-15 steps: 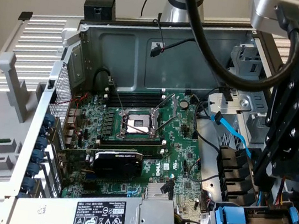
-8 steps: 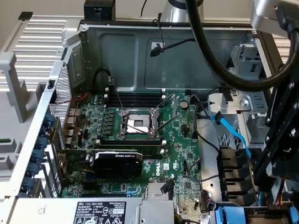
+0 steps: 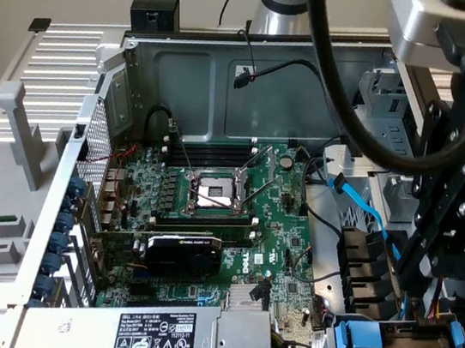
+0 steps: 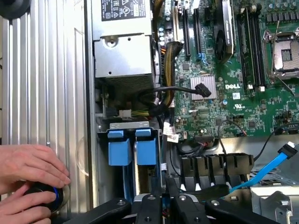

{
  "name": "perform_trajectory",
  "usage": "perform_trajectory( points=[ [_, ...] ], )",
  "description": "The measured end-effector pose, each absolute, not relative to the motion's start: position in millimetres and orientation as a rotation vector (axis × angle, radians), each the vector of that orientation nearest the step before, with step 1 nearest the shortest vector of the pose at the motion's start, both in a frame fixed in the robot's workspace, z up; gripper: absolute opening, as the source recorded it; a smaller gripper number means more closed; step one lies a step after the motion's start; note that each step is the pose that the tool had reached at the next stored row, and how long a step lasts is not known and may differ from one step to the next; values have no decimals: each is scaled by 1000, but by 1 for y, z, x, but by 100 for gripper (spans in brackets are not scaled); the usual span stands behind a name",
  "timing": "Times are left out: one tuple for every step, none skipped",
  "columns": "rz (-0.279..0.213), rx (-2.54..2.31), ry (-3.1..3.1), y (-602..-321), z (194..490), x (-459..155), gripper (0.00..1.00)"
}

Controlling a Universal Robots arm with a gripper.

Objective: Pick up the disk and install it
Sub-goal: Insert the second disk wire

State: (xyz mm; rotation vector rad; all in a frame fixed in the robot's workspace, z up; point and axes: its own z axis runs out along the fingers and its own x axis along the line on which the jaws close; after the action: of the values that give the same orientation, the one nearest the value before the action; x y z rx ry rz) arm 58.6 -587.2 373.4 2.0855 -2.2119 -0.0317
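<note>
Black gripper (image 4: 163,205), jaws nearly clenched at lower frame, nothing visibly held; blue-framed silver metal disk (image 4: 120,147) looks rigid, heavy-ish, fragile — grip via blue tabs.

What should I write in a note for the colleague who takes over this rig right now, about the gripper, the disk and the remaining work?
Gripper: low over the drive bay, which is beside the power supply. Open or shut: unclear.
Disks: one disk and another disk, both with blue tabs, stand side by side in the bay.
Done: both appear inserted. I cannot tell which one is the job's.
Left: check that the disk is fully seated, which the pictures do not show.
Caution: a person's hands rest on the ribbed panel beside the bay.
</note>
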Motion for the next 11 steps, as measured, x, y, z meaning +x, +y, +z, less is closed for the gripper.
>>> perform_trajectory(
  points=[
    [-32, 2091, -2208, -589, 373, 58, 16],
    [-33, 2096, -2205, -591, 373, 58, 16],
    [-35, 2099, -2205, -593, 372, 57, 16],
    [-37, 2100, -2205, -595, 372, 57, 16],
    [-38, 2101, -2205, -597, 371, 57, 16],
    [-40, 2103, -2205, -599, 371, 57, 16],
    [-41, 2105, -2204, -601, 370, 57, 16],
    [-42, 2108, -2203, -601, 369, 57, 16],
    [-41, 2113, -2200, -602, 368, 57, 16],
    [-36, 2122, -2196, -602, 368, 57, 16],
    [-30, 2136, -2189, -602, 367, 57, 16]
  ],
)
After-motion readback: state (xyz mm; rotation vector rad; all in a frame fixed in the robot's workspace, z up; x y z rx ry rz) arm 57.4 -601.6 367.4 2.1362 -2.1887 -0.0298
